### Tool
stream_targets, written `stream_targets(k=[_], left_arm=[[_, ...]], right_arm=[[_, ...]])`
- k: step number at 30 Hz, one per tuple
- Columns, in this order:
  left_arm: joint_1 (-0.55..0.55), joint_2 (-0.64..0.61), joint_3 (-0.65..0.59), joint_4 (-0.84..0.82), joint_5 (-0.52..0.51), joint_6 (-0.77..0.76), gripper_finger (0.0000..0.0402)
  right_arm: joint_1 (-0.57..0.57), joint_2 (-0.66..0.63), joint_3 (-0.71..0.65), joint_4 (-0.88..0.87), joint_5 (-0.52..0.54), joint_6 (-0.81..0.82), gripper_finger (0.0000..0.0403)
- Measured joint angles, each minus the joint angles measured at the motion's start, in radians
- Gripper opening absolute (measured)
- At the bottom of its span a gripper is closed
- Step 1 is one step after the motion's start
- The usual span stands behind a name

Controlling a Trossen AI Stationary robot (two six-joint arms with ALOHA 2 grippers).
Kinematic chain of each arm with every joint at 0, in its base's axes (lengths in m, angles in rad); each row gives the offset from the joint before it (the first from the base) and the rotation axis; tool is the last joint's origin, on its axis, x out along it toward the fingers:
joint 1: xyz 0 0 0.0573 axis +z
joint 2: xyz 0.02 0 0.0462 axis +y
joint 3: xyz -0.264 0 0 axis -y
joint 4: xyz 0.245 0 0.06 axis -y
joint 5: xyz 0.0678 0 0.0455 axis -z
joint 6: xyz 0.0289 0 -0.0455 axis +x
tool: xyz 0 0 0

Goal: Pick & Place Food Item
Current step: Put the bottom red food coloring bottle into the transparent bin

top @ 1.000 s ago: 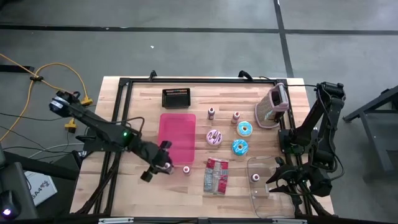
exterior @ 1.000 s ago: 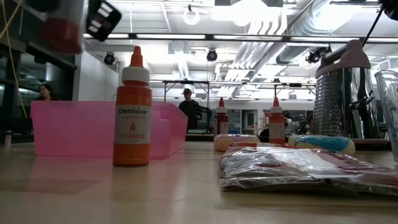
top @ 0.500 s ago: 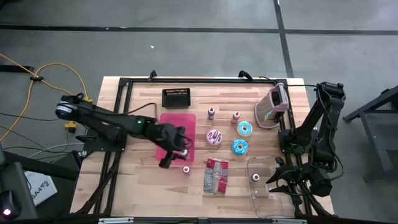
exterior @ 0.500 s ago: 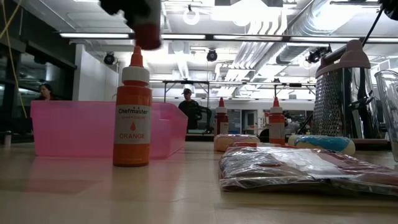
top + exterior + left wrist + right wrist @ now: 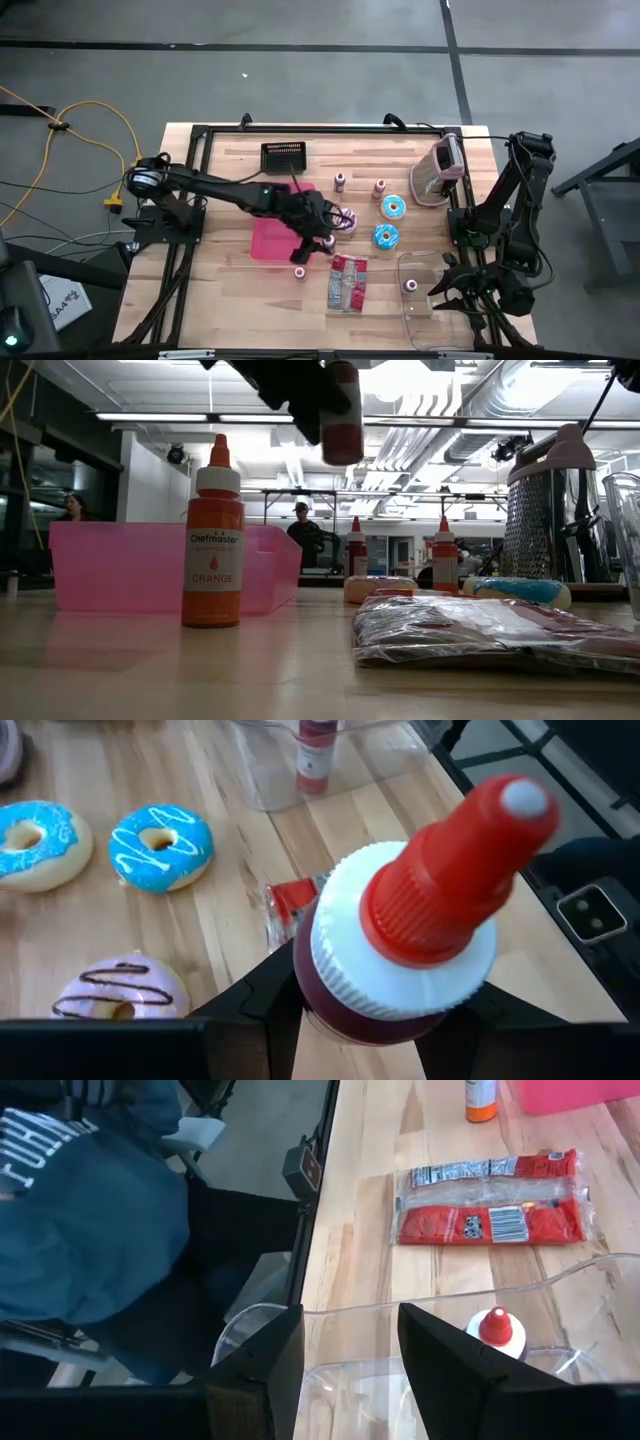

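Nearest the left wrist camera: red-capped bottle (image 5: 400, 960) clamped round its dark body by the left hand (image 5: 322, 240), jaws part closed on it, high above the bench (image 5: 225, 290), over the spot between the pink bin (image 5: 270, 240) and the candy packet (image 5: 347, 281). Could slip, going by a grip on a smooth round body below the white collar, with nothing under it. Could tip on landing if set down off-square, or clip the pink-iced donut (image 5: 346, 221) just beside.

Next out: orange bottle (image 5: 212, 550) standing close to the path, easily knocked over by a low sweep.

Farther on: clear tub (image 5: 450, 1295) with one small bottle (image 5: 497, 1330) already inside; risks catching the rim or toppling that bottle. Right hand (image 5: 455, 290) waiting there, jaws apart, gripping nothing that shows.

Cap up, base down; long axis close to upright, leaning slightly.
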Motion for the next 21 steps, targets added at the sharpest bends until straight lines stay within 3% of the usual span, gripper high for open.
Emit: stream_targets(k=[15,21], left_arm=[[0.008,0.004,0.001,0.030,0.000,-0.018,0.0143],[0.008,0.004,0.001,0.029,0.000,-0.028,0.0143]], right_arm=[[0.000,0.000,0.000,0.002,0.001,-0.005,0.0151],[0.000,0.000,0.000,0.066,0.106,-0.159,0.0151]])
